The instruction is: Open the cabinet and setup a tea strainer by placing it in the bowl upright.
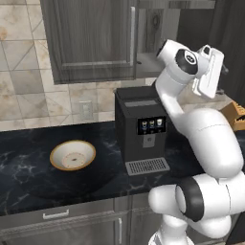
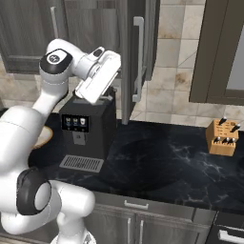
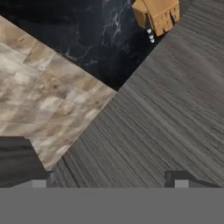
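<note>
I see matt wood-grain on the cabinet (image 1: 91,38), glossy black marble on the desk (image 1: 28,162), a glazed bowl (image 1: 72,155).

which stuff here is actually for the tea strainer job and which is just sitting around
Belongs to the job:
- dark grey-brown wood-grain wall cabinet, right door swung open
- shallow cream bowl with tan-orange rim, on the black counter
- tool, jaws open, facing the open door

Just lying about:
- black coffee machine
- tan wooden knife block
- wall outlet
</note>
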